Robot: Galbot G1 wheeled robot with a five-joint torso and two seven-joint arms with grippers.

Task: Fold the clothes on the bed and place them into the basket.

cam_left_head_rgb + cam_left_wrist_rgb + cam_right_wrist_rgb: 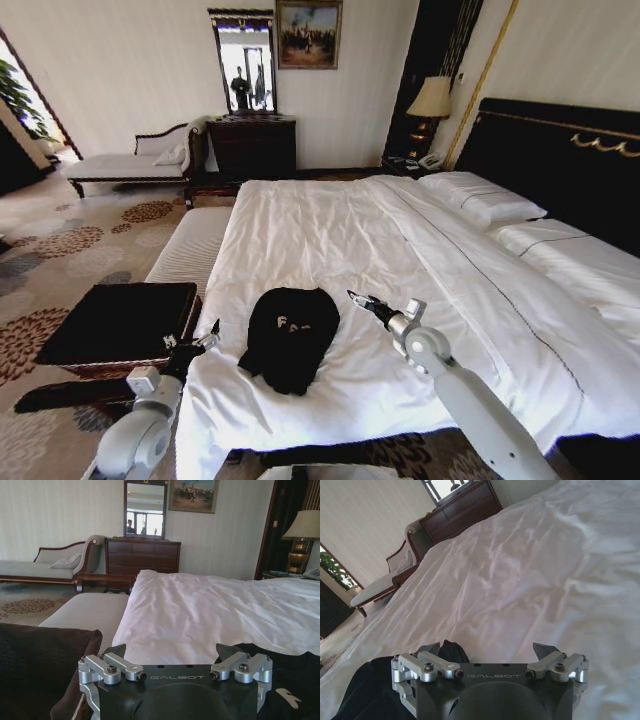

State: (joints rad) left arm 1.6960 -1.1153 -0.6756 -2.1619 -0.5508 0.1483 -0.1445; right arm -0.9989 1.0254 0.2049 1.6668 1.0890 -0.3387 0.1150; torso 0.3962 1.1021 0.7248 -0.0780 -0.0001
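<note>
The left pincer (207, 337) hangs low at the near left corner of the bed (330, 240), its fingers spread apart and empty, just off the mattress edge. Just beyond it on its left side sits the basket (120, 325), with its flat dark top, on the near end of a cushioned bench; in the left wrist view that dark top (40, 665) lies close beside the open fingers (112, 666). Between the two pincers lies the T-shirt (290, 335), a crumpled black heap with a few white letters showing, resting on the white duvet near the foot of the bed. The right pincer (358, 299) hovers just beside the shirt's right edge, also released and holding nothing; in the right wrist view the black cloth (375, 690) lies under and beside one finger (427, 665) while the other sits over bare duvet (530, 590). Farther from the left pincer, the narrow white-cushioned bench (190, 250) runs on along the bed's left side. Beyond the right pincer the duvet stretches away to the pillows (480, 200) and the black headboard (560, 160). Well past both, against the far wall, stand a chaise (130, 165), a dark dresser (252, 145) under a mirror (243, 62), and a lamp (430, 100).
</note>
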